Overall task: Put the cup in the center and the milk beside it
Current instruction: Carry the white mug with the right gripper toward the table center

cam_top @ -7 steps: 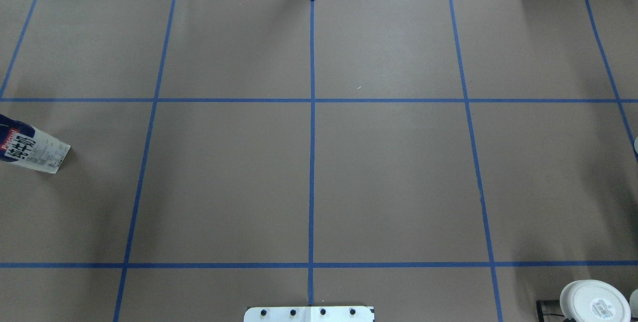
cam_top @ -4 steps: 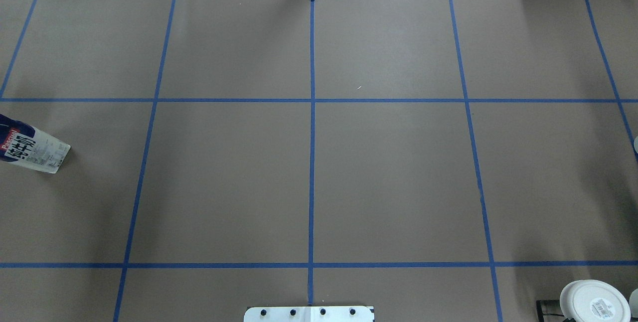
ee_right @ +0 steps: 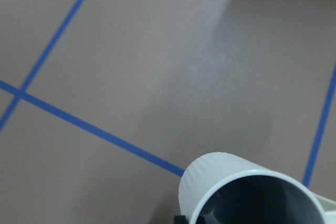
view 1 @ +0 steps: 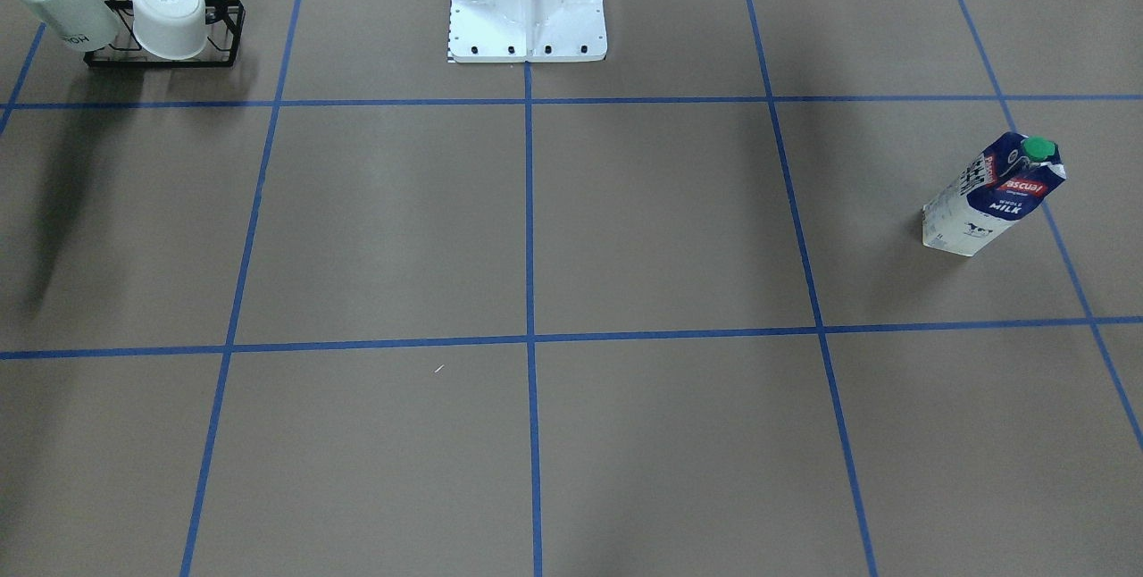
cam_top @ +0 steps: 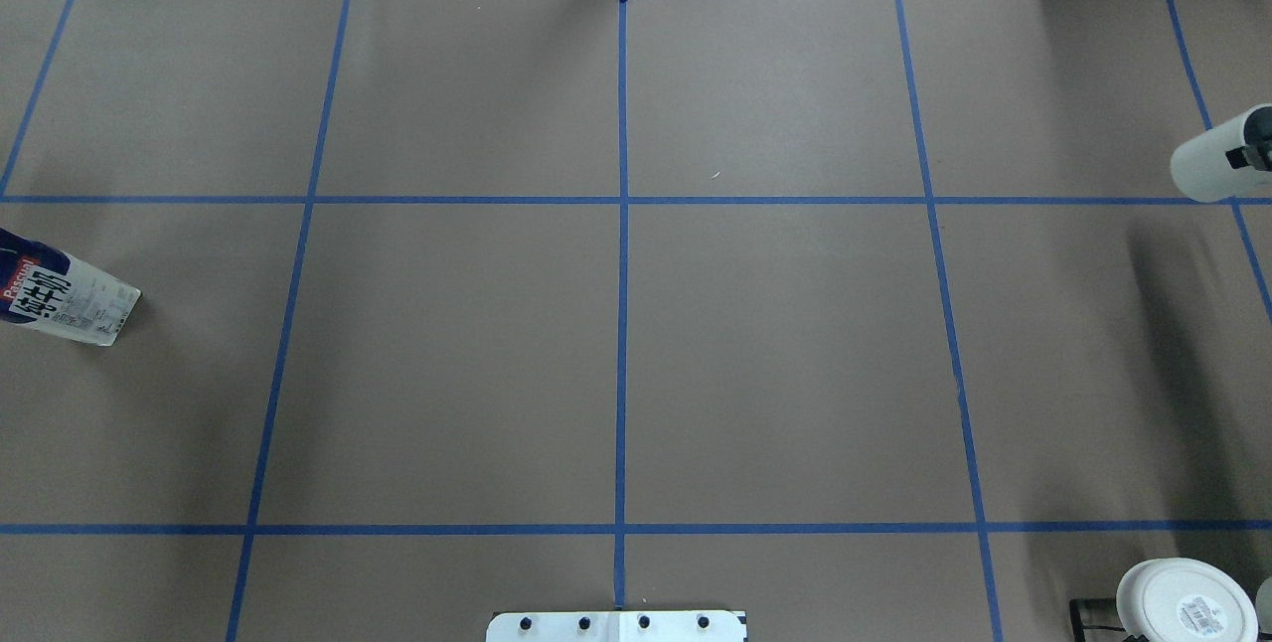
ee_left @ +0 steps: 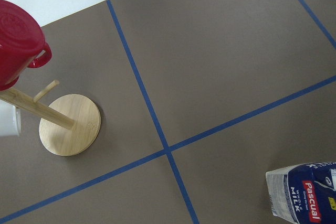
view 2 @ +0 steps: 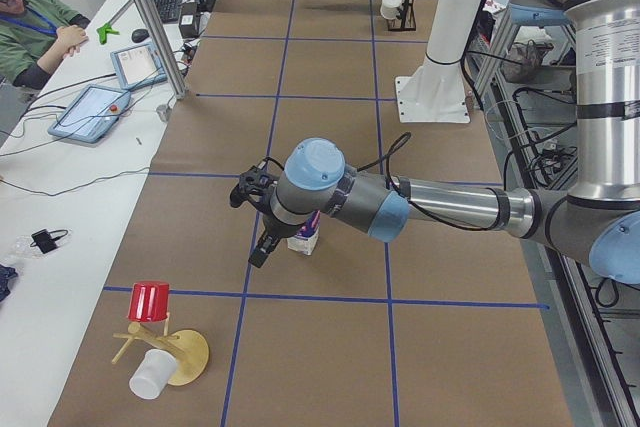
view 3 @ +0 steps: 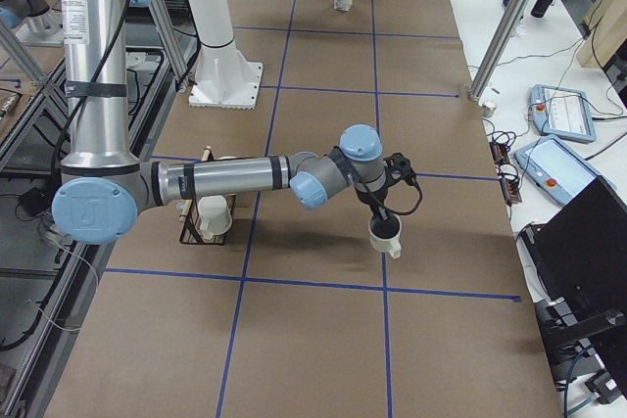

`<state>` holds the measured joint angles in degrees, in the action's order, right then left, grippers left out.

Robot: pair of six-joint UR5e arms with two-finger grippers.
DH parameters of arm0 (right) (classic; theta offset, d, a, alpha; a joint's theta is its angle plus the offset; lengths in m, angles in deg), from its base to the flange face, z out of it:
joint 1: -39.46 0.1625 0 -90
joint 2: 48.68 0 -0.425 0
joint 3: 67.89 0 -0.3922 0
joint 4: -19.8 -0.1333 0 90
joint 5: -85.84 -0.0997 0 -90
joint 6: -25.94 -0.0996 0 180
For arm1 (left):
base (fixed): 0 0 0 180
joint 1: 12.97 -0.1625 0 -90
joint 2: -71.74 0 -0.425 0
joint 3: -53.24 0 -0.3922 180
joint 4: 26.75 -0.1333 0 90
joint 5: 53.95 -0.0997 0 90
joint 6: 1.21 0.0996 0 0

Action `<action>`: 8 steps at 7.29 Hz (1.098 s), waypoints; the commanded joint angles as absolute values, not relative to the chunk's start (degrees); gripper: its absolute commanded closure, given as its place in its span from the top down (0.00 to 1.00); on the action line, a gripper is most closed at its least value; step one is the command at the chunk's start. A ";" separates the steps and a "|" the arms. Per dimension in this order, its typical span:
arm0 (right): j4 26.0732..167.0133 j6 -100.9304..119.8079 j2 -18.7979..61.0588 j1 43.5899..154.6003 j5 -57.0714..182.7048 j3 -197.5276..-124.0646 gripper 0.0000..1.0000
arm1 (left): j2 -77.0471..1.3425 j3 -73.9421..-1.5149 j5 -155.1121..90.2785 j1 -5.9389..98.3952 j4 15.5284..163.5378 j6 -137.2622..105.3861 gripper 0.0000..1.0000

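Note:
The off-white cup (cam_top: 1214, 165) hangs at the right edge of the overhead view, above the surface, with its shadow below it. My right gripper (view 3: 382, 214) is shut on the cup's rim (view 3: 385, 233), one finger inside. The right wrist view shows the cup's grey inside (ee_right: 252, 198). The milk (cam_top: 62, 299) stands upright at the far left (view 1: 993, 197). My left gripper (view 2: 258, 245) hovers close beside the milk (view 2: 304, 237), open. The center (cam_top: 622, 364) holds nothing.
A black rack (view 1: 161, 54) with two other white cups stands near the robot's base (view 1: 527, 14) on the right arm's side. A wooden mug tree (ee_left: 69, 124) with a red cup (ee_left: 16, 35) stands beyond the milk. Operators' tablets lie off the far edge.
The cup in my right gripper has come into the overhead view at the right edge, moving inward and toward the far side. The milk has not moved.

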<state>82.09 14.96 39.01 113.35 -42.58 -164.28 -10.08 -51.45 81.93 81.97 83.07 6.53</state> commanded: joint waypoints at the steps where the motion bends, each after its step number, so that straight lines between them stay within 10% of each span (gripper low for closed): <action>1: 83.87 2.29 31.60 107.79 -42.93 -165.10 0.00 | -10.08 -51.44 81.93 81.95 83.12 6.53 0.99; 5: 118.74 -22.10 10.98 91.45 -32.31 -175.10 0.00 | -10.08 -51.26 82.02 81.95 83.12 6.53 0.99; 8: 124.39 -43.42 -1.70 77.90 -24.38 -169.35 0.00 | -10.08 -50.65 81.93 81.95 83.12 6.61 0.99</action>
<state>122.96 -34.71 3.68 82.89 -26.53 -172.58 -10.09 -51.07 82.00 81.95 83.12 6.55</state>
